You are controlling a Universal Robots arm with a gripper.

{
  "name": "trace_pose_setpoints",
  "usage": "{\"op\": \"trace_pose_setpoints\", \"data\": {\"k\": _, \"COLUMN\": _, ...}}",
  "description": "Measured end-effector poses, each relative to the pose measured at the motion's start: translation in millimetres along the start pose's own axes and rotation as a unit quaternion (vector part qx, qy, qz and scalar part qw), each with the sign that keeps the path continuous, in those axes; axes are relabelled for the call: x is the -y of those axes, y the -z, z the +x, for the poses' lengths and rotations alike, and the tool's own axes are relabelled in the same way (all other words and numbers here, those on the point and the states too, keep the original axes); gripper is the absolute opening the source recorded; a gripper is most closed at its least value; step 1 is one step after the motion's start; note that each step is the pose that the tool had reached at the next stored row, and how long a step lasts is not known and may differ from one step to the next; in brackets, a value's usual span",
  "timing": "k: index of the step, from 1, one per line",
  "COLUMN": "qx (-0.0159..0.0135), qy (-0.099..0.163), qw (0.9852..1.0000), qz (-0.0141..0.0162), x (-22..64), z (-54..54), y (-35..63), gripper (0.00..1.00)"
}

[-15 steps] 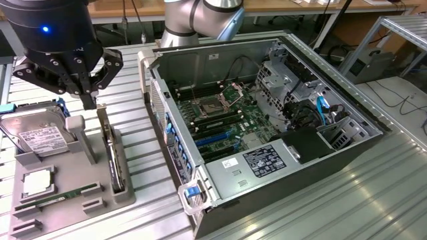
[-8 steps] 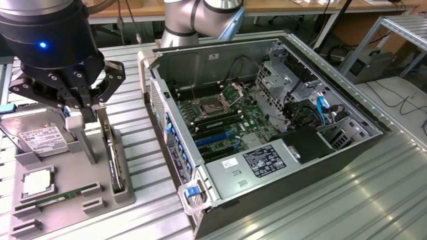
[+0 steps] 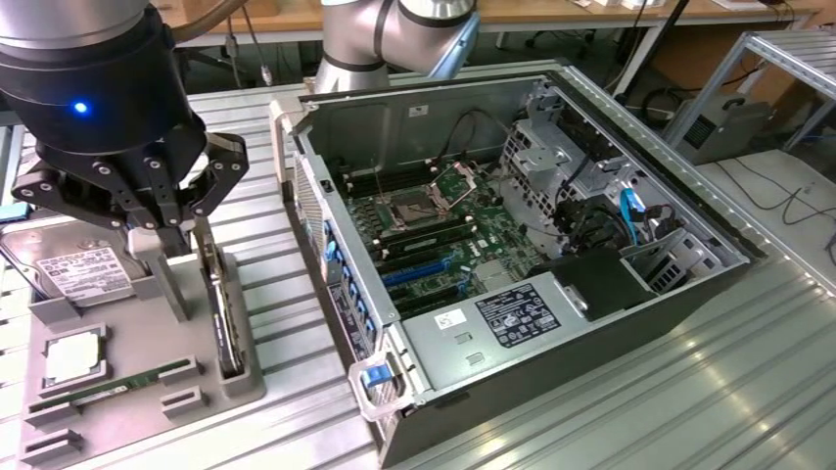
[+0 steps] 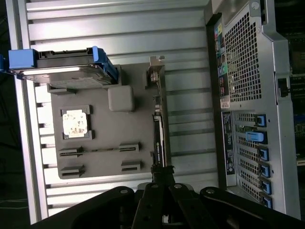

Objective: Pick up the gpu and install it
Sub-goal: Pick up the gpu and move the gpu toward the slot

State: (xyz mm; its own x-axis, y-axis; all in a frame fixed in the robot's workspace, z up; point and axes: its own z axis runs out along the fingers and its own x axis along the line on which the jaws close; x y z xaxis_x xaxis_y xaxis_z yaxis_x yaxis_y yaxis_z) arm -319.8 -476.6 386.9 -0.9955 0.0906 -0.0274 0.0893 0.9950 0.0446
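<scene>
Where end effector [image 4: 163, 174] hovers above gpu [image 4: 158, 136], edge hidden

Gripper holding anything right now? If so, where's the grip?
The gripper is shut but empty, hovering above the gpu; the card stands in the gray tray.
</scene>
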Motion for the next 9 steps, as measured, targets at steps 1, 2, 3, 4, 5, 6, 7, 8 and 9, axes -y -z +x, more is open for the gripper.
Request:
{"op": "trace_pose_setpoints", "data": {"k": 1, "qx": 0.0, "qy": 0.0, "qw": 1.0, "qz": 0.0, "x": 0.0, "z": 0.0, "y": 0.0, "gripper": 0.11}}
{"op": "trace_pose_setpoints", "data": {"k": 2, "qx": 0.0, "qy": 0.0, "qw": 1.0, "qz": 0.0, "x": 0.0, "z": 0.0, "y": 0.0, "gripper": 0.11}}
{"op": "trace_pose_setpoints", "data": {"k": 3, "qx": 0.0, "qy": 0.0, "qw": 1.0, "qz": 0.0, "x": 0.0, "z": 0.0, "y": 0.0, "gripper": 0.11}}
{"op": "trace_pose_setpoints", "data": {"k": 4, "qx": 0.0, "qy": 0.0, "qw": 1.0, "qz": 0.0, "x": 0.0, "z": 0.0, "y": 0.0, "gripper": 0.11}}
{"op": "trace_pose_setpoints", "data": {"k": 5, "qx": 0.0, "qy": 0.0, "qw": 1.0, "qz": 0.0, "x": 0.0, "z": 0.0, "y": 0.0, "gripper": 0.11}}
{"op": "trace_pose_setpoints", "data": {"k": 6, "qx": 0.0, "qy": 0.0, "qw": 1.0, "qz": 0.0, "x": 0.0, "z": 0.0, "y": 0.0, "gripper": 0.11}}
{"op": "trace_pose_setpoints", "data": {"k": 7, "qx": 0.0, "qy": 0.0, "qw": 1.0, "qz": 0.0, "x": 0.0, "z": 0.0, "y": 0.0, "gripper": 0.11}}
{"op": "trace_pose_setpoints", "data": {"k": 8, "qx": 0.0, "qy": 0.0, "qw": 1.0, "qz": 0.0, "x": 0.0, "z": 0.0, "y": 0.0, "gripper": 0.11}}
{"op": "trace_pose_setpoints", "data": {"k": 9, "qx": 0.0, "qy": 0.0, "qw": 1.0, "qz": 0.0, "x": 0.0, "z": 0.0, "y": 0.0, "gripper": 0.11}}
